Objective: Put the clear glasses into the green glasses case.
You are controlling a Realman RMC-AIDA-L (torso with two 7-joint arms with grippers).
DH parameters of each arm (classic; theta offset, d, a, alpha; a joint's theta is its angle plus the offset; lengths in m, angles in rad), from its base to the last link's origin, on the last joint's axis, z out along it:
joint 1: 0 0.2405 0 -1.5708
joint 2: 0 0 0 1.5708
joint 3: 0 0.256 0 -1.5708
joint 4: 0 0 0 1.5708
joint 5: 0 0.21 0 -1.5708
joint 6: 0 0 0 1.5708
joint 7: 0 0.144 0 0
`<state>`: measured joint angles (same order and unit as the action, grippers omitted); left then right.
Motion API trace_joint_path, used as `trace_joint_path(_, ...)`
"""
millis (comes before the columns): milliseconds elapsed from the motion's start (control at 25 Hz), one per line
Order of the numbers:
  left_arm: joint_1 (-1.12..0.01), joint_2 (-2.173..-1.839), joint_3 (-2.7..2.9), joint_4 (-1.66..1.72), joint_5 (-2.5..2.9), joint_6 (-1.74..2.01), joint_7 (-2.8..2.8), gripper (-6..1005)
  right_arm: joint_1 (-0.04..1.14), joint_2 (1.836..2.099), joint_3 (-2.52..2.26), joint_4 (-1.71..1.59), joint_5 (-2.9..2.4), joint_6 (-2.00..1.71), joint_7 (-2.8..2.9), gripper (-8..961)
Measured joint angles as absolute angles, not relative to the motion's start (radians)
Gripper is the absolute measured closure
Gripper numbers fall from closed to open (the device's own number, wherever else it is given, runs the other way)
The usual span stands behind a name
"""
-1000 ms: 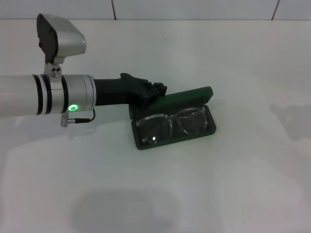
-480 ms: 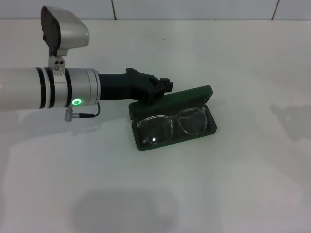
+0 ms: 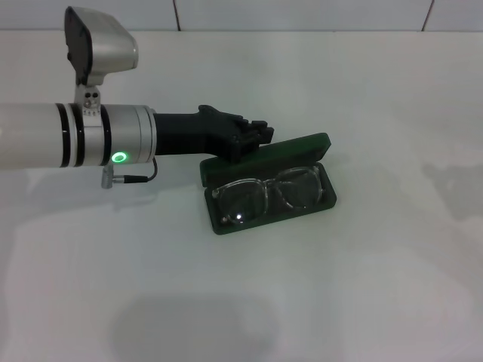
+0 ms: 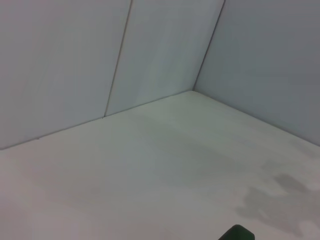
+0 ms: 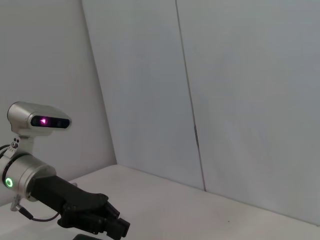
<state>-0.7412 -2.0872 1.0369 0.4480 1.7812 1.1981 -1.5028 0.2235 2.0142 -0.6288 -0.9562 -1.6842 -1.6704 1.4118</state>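
Left gripper (image 3: 255,136) is held just behind the raised lid of the green glasses case (image 3: 269,183); whether its fingers are parted cannot be told. Nearer, the clear glasses (image 3: 266,191) are laid inside the open case.

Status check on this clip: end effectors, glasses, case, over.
Left end effector at the green glasses case lid's rear edge. Clear glasses lying inside, lid up. Right arm out of shot. Nothing obstructing.

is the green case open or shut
Open: the green glasses case has its lid raised at the back, and the clear glasses lie inside.
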Motion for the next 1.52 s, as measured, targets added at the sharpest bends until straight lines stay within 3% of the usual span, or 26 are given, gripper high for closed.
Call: trace_joint_path(1520, -0.707, -2.09, 1.19, 0.431, 1.784, 1.198, -1.521, 867, 0.228, 2.014, -0.626, -0.931, -1.678, -1.679, 1.393, 858)
